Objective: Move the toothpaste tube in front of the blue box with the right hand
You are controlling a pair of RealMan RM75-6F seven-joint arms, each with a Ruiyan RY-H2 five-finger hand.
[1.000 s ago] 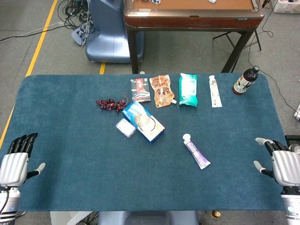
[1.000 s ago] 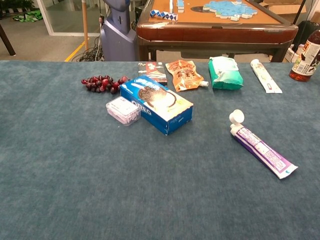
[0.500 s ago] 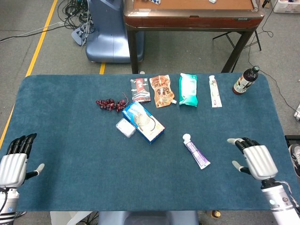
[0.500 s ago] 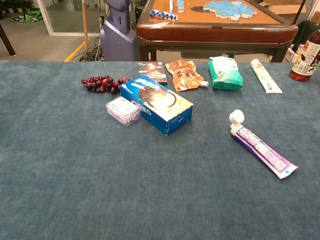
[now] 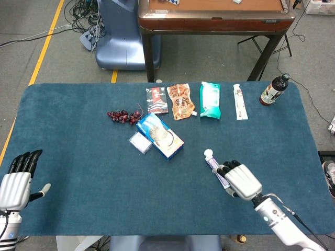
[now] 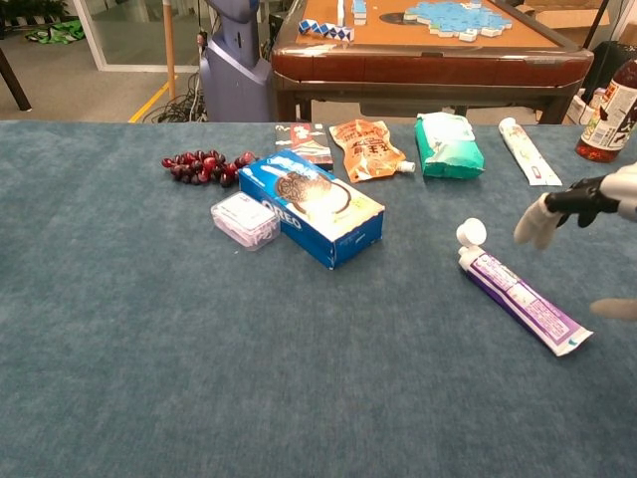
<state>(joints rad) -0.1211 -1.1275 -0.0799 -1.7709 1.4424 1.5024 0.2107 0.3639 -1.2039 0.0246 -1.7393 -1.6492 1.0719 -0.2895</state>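
The purple-and-white toothpaste tube (image 5: 213, 163) (image 6: 518, 295) lies right of centre, its white cap toward the far side. The blue Oreo box (image 5: 159, 135) (image 6: 320, 206) lies diagonally to the tube's left and further back. My right hand (image 5: 239, 180) (image 6: 587, 199) hovers over the tube's near end with its fingers spread and nothing in them. In the head view it hides the tube's tail. In the chest view its fingertips (image 6: 535, 222) hang just above and right of the tube, apart from it. My left hand (image 5: 17, 183) stays open at the near left edge of the table.
A bunch of red grapes (image 5: 121, 115) and a small clear case (image 5: 140, 142) lie left of the box. Along the far side sit a dark packet (image 5: 157, 100), an orange pouch (image 5: 181, 101), a green pack (image 5: 210, 99), a white tube (image 5: 239, 101) and a brown bottle (image 5: 274, 90).
My right hand has swept left from the table's right edge to just over the near end of the toothpaste tube. The tube, the box and my left hand have not moved.
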